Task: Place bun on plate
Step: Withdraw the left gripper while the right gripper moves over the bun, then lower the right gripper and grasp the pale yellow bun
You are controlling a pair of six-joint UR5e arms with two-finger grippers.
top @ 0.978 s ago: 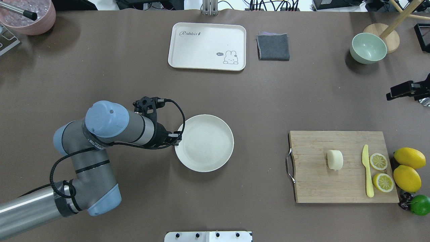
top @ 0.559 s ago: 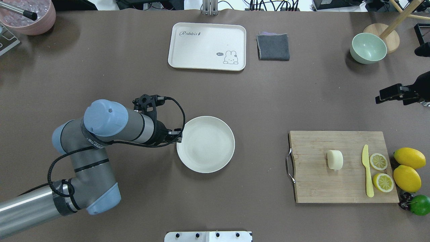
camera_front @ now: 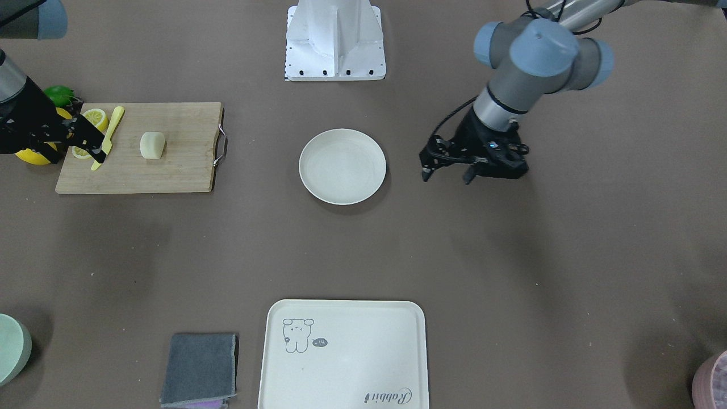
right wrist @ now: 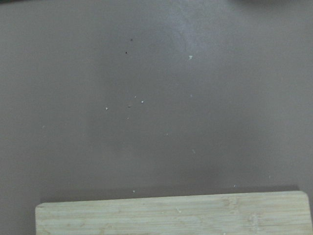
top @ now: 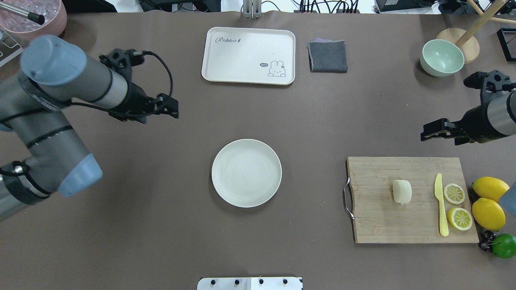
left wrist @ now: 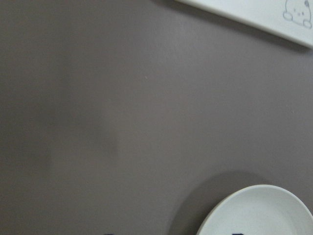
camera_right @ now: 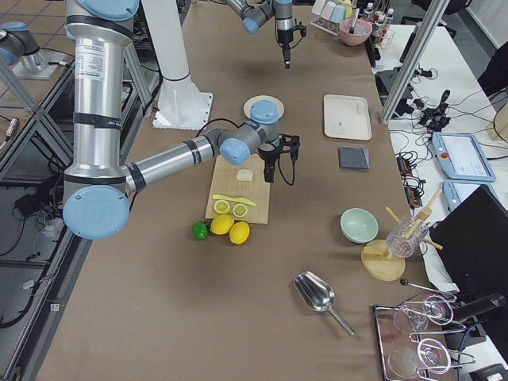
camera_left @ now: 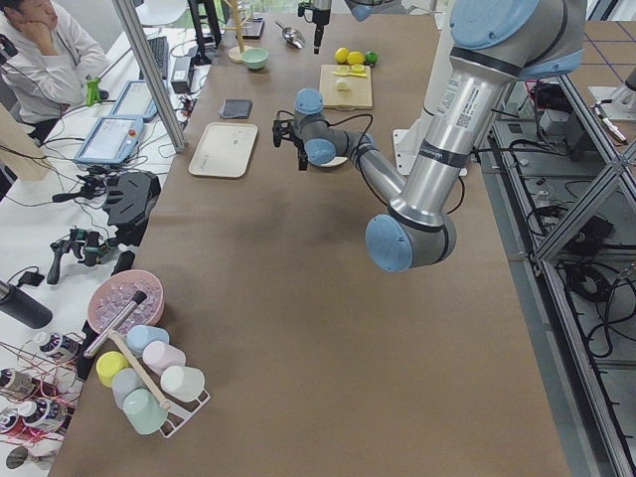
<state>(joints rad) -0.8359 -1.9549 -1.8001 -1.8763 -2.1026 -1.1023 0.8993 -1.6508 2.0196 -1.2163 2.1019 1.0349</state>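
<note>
The pale cream bun (top: 402,191) lies on a wooden cutting board (top: 375,221) at the right, also seen in the front view (camera_front: 152,145). The round off-white plate (top: 246,173) stands bare at the table's middle (camera_front: 342,166). My left gripper (top: 171,108) hangs open and empty, well off the plate toward the back left (camera_front: 447,176). My right gripper (top: 433,135) hovers open and empty just beyond the board's far edge, apart from the bun (camera_front: 85,142). A piece of the plate's rim (left wrist: 259,210) shows in the left wrist view, and the board's edge (right wrist: 171,215) in the right wrist view.
A yellow knife (top: 441,205), two lemon halves (top: 454,193) and whole lemons (top: 489,201) crowd the board's right end. At the back are a cream tray (top: 248,55), a grey cloth (top: 328,56) and a green bowl (top: 442,57). A person (camera_left: 40,50) sits beyond the table.
My left gripper has let go of the plate's rim, risen and pulled away to the back left. The right arm has come further in from the right edge toward the board.
</note>
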